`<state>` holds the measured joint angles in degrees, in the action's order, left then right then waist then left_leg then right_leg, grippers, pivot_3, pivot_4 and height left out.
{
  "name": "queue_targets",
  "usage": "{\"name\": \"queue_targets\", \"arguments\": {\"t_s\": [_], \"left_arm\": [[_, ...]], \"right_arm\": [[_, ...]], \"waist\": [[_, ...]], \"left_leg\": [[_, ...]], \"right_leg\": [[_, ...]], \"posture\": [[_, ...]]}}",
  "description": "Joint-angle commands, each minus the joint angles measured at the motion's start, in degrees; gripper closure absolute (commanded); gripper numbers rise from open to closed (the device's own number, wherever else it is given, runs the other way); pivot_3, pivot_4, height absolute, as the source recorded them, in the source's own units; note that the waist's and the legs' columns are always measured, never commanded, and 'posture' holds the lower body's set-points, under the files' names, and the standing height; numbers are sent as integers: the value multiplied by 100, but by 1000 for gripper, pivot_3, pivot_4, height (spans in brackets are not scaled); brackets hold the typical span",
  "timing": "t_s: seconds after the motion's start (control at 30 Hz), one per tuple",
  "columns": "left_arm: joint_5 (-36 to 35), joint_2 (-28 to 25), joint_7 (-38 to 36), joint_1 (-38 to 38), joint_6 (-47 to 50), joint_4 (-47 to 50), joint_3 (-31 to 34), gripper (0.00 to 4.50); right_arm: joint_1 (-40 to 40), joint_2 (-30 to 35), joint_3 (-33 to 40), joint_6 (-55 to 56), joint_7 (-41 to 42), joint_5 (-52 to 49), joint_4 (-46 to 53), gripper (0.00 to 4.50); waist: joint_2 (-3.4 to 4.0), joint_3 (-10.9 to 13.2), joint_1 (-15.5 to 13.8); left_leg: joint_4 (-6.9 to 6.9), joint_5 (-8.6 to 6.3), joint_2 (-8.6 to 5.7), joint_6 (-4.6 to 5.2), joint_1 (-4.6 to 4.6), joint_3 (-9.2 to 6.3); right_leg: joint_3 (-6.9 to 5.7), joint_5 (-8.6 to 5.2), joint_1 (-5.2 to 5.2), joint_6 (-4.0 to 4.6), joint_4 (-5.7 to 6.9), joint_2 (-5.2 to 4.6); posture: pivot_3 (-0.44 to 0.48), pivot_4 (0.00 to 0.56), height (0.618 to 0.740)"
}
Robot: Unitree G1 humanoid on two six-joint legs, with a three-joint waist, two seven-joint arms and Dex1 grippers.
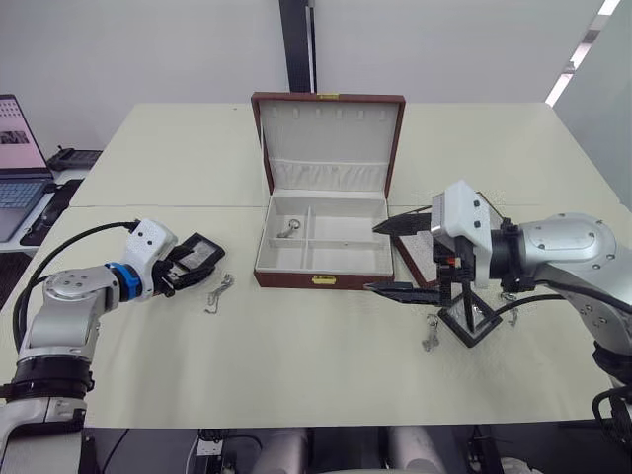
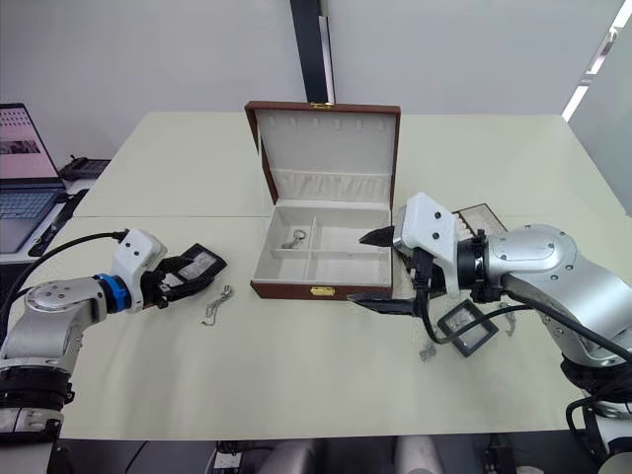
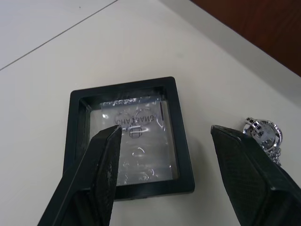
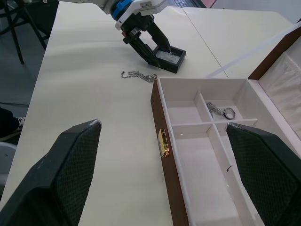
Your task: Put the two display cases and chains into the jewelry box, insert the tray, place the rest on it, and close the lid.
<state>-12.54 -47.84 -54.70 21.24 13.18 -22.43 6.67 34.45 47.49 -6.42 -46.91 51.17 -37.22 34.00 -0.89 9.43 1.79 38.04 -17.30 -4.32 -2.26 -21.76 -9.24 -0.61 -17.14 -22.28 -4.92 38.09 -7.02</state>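
The jewelry box [image 1: 323,279] stands open at mid-table, its lid [image 1: 329,141] upright. One chain [image 1: 289,229] lies in its back left compartment. My left gripper [image 1: 183,269] is open over the near edge of a display case [image 3: 131,136] lying flat on the table; one finger is above its window, the other outside its frame. A second chain [image 1: 219,293] lies just to the right of it. My right gripper [image 1: 395,257] hangs open and empty beside the box's right front corner. The other display case [image 1: 474,318] sits under the right arm. The tray [image 2: 479,215] is partly hidden behind that arm.
Two small silver trinkets [image 1: 431,336] [image 1: 511,314] lie near the right display case. A laptop [image 1: 20,168] sits on a side desk at the far left. Bare table stretches in front of the box.
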Motion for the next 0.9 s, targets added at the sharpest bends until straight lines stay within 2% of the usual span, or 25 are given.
{"name": "queue_targets", "arguments": {"t_s": [0.03, 0.8, 0.9], "left_arm": [[36, -16, -65, 116, -124, 1, 14, 1437], [299, 109, -61, 437, -183, -334, -183, 1437], [301, 131, -49, 463, -175, -332, -180, 2022]], "right_arm": [[9, -5, 61, 21, -22, -16, 203, 0], [-91, 3, 56, 8, -38, -2, 285, 0], [-96, 0, 57, 3, -38, -5, 297, 0]], "waist": [[0, 0, 0], [-1, -1, 8], [-2, -1, 8]], "left_leg": [[0, 0, 0, 0, 0, -1], [4, 1, -3, 0, 0, -1], [5, 1, -3, 0, 0, 0]], "right_leg": [[-1, 0, 0, 0, 0, 0], [-2, 0, 0, 0, 6, 1], [-1, 0, 1, 0, 6, 1]], "posture": [[0, 150, 740], [0, 150, 740], [0, 150, 740]]}}
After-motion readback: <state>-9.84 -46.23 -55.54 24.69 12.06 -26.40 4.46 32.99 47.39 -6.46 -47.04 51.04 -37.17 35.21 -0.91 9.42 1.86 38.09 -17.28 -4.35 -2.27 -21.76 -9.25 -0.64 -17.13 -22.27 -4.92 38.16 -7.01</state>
